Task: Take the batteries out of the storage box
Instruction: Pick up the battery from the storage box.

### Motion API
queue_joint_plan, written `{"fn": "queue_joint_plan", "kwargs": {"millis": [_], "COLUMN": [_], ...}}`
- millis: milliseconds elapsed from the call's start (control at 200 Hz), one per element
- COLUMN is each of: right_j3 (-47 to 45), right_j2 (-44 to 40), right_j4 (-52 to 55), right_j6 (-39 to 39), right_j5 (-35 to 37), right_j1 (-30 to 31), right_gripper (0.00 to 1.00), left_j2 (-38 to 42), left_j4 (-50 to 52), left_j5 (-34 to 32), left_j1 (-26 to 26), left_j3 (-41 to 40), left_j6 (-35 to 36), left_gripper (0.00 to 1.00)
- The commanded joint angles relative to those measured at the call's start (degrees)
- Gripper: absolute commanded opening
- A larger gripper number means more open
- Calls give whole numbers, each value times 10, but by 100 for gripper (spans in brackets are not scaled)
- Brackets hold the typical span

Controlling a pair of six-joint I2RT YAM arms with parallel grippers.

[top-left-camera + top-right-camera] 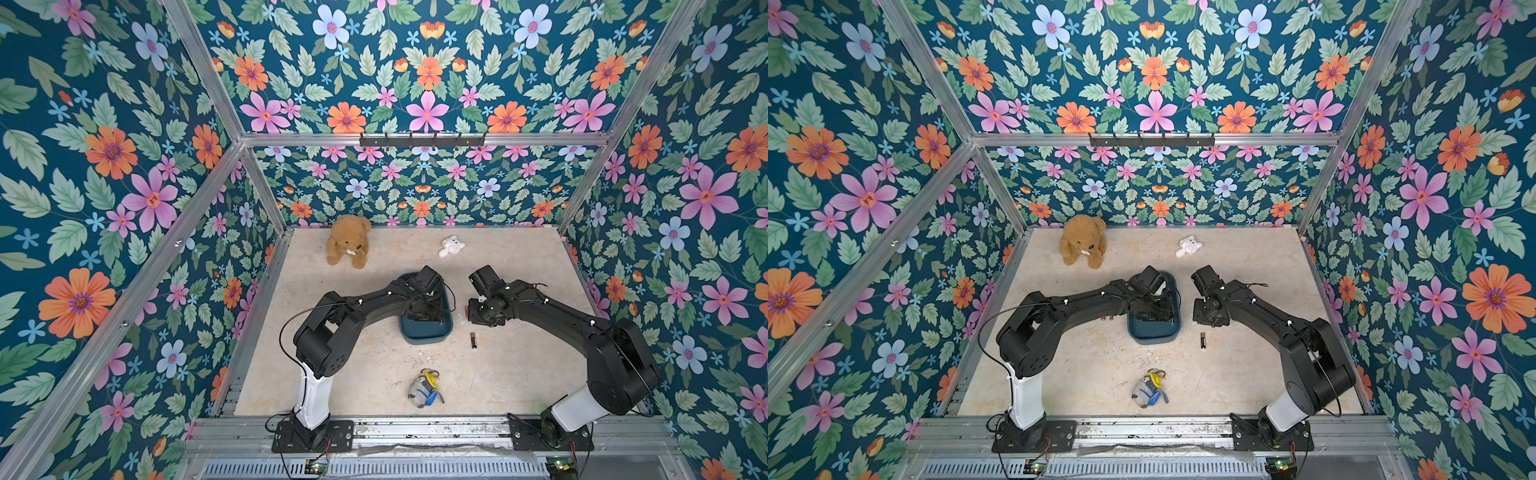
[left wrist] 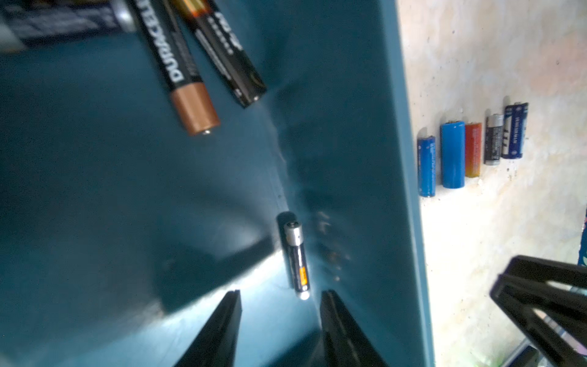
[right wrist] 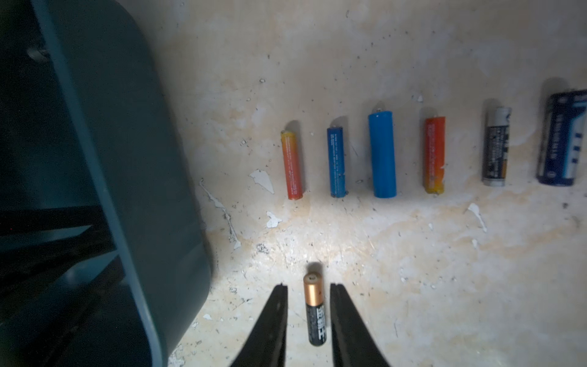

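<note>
The pale tabletop (image 1: 365,365) carries the teal storage box (image 1: 424,336) near its middle, under the left arm. The left gripper (image 2: 281,294) is inside the box, jaws spread, with a slim black battery (image 2: 297,257) lying loose by the wall just ahead; two more black batteries (image 2: 193,79) lie farther in. The right gripper (image 3: 308,286) hangs beside the box, jaws spread astride a copper-ended battery (image 3: 315,313) without pinching it. Six coloured batteries (image 3: 382,155) lie in a row beyond.

We see smooth, faintly glossy plastic on the storage box (image 2: 333,95), a matt, rough, flaking tabletop (image 3: 413,254), and a shiny metallic copper band on the black battery (image 3: 315,309).
</note>
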State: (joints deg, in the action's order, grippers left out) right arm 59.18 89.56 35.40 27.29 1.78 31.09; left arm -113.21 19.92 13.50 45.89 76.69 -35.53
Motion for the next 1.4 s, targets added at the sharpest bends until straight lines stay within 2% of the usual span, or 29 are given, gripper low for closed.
{"fn": "queue_joint_plan", "kwargs": {"millis": [0,375,775,1225,1395], "right_j3": [-3,-9,-18,-21,-19], "right_j2": [-6,-14,-24,-25,-22], "right_j4": [4,7,9,8,7], "right_j6": [0,-3,-6,-7,-7], "right_j5": [3,3,4,6,3], "right_j1": [-2,-7,-12,-15,-15], "right_gripper": [29,29,29,29,29], "left_j2": [-9,-35,-71,-85,-83], "left_j4": [9,23,119,167,188], "left_j5": [-12,-42,-122,-156,-175], "left_j1": [3,12,31,35,35], "left_j3": [7,24,87,110,117], "left_j6": [7,5,24,29,34], "left_gripper": [47,46,43,31,30]}}
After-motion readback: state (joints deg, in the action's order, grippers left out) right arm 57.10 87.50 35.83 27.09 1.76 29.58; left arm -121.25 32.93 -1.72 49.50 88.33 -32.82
